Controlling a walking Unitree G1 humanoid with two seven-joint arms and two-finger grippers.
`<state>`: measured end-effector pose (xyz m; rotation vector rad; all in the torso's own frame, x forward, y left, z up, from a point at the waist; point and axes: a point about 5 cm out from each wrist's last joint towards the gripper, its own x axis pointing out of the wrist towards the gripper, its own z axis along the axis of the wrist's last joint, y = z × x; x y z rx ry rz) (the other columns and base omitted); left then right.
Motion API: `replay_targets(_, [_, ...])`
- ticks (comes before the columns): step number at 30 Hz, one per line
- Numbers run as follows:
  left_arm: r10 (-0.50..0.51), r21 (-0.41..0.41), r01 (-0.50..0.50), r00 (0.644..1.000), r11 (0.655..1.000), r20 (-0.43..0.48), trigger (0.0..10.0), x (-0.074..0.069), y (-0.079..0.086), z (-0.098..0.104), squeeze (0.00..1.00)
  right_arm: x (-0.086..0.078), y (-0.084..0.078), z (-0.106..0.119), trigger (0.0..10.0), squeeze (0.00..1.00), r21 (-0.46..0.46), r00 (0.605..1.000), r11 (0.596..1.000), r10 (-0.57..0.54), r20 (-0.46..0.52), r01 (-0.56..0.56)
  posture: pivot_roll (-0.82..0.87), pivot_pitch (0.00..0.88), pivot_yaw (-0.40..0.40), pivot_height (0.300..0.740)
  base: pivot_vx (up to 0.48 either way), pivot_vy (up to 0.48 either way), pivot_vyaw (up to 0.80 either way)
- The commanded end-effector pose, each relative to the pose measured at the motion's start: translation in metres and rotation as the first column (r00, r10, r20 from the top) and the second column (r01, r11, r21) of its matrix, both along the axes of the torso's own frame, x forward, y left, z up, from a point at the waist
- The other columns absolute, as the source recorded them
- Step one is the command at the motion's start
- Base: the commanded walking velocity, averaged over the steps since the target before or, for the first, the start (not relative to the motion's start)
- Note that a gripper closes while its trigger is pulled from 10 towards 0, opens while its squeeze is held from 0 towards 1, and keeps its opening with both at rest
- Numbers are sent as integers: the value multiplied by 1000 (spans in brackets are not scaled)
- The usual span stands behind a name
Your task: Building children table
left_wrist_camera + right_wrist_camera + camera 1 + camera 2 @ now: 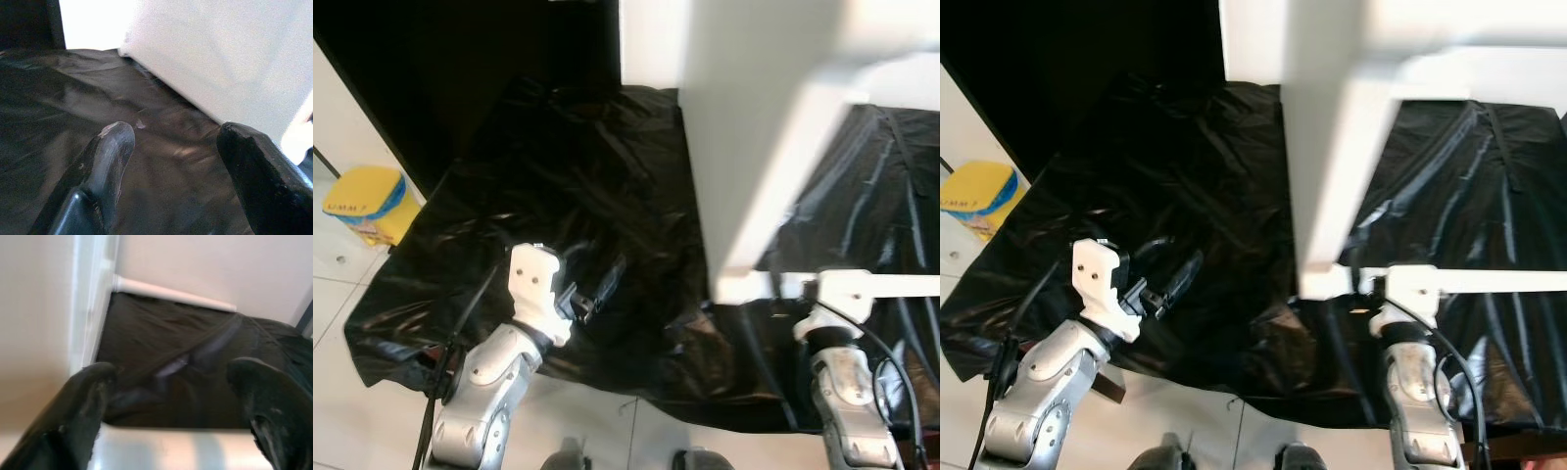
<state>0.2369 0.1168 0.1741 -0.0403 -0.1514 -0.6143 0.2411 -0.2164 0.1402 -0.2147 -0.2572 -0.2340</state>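
Right claw [171, 396] is open above white table's [754, 127] edge.

A glossy, crinkled black plastic sheet [607, 176] covered the work area, catching streaks of light along its folds, while the white table frame [754, 127] above it looked smooth and matt, like painted wood. The robot's left arm [484, 401] showed brushed silver metal with a white plastic wrist housing, its black fingers [105, 161] smooth and faintly shiny. The floor tiles [342, 264] appeared pale and polished.
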Motion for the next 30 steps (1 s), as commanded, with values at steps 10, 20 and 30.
replay_targets(10, [-15,41,15,1000,999,18,10000,-1,2,0,0,-11,5,-13,10000,0,49,985,984,-170,-39,172,-53,131,23,740,0,0,0])
replay_targets(20, [-35,65,34,999,997,18,10000,-1,3,-1,0,-10,10,-15,10000,0,43,984,983,-174,-43,176,-51,143,28,740,0,0,0])
replay_targets(30, [-17,72,14,999,997,42,10000,1,6,2,0,-12,10,-11,10000,0,45,987,986,-158,-25,159,-52,147,26,740,0,0,0])
